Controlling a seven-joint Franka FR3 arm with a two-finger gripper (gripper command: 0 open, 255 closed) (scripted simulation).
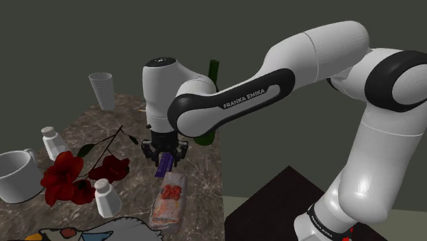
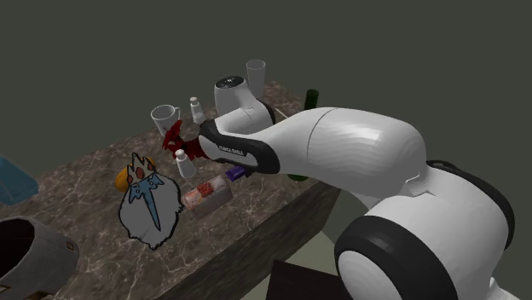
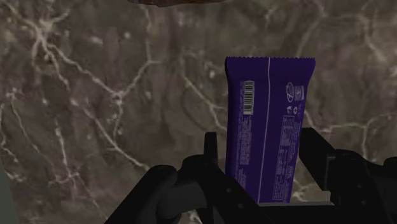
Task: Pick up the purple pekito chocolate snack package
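Note:
The purple snack package [image 3: 267,124] lies between my open black fingers on the marble counter, its barcode side facing the wrist camera. My gripper [image 3: 262,167] is open around one end of it. In the shoulder view the gripper [image 1: 165,161] hovers just above the counter with the purple package [image 1: 163,166] sticking out below it. In the second exterior view the purple package [image 2: 236,172] peeks out under the arm's forearm.
A clear tray of red meat [image 1: 169,198] lies right below the gripper. Red flowers [image 1: 72,176], two white shakers [image 1: 107,196], a white mug [image 1: 15,176], a cup [image 1: 102,90] and a green bottle [image 1: 211,89] stand around. The counter edge [image 1: 222,185] runs close by.

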